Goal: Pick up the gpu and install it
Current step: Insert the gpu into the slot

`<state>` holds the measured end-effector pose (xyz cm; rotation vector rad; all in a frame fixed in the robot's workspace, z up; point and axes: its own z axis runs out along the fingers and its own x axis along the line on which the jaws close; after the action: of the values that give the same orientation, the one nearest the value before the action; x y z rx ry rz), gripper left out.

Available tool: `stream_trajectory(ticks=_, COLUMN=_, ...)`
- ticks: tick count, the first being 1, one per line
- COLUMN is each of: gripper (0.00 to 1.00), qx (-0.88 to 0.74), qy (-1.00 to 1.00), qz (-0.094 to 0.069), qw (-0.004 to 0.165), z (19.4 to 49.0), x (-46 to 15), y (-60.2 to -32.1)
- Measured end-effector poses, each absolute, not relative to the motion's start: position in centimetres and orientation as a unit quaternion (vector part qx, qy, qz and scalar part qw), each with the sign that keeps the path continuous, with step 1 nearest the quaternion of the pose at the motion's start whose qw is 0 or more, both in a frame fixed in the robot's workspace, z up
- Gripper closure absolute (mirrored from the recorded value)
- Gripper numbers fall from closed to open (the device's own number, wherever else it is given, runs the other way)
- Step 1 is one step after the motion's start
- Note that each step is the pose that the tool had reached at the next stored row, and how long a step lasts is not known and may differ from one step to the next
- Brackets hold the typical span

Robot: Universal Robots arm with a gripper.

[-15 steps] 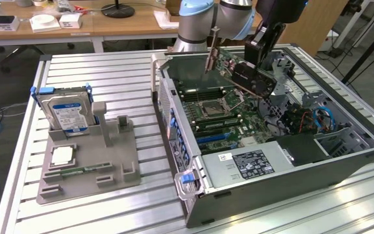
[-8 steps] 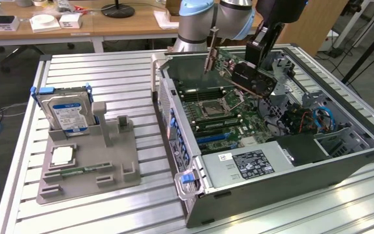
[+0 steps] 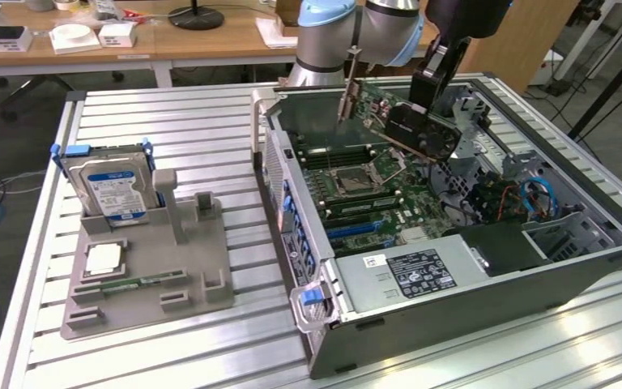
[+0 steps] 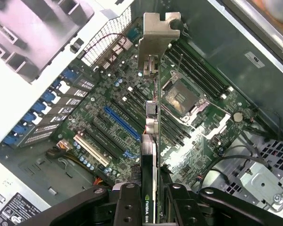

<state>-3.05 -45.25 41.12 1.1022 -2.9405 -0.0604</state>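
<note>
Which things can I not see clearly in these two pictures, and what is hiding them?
- Exterior view: print on the power supply label, too small.
- Wrist view: faces of the gpu, seen edge-on.
- Wrist view: motherboard part behind the gpu and gripper, covered by them.

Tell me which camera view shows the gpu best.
The exterior view: the gpu shows its broad green-and-black side, above the open computer case. The wrist view gives it edge-on, a thin strip ending in its silver bracket.
</note>
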Motion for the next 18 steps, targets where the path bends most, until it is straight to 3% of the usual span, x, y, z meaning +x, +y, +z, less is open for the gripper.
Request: stream_trajectory(ticks=18, gripper=0.74, qx=0.411, qy=-0.911, qz=-0.019, qw=0.002, z=41.39, x=-3.06, y=-45.25)
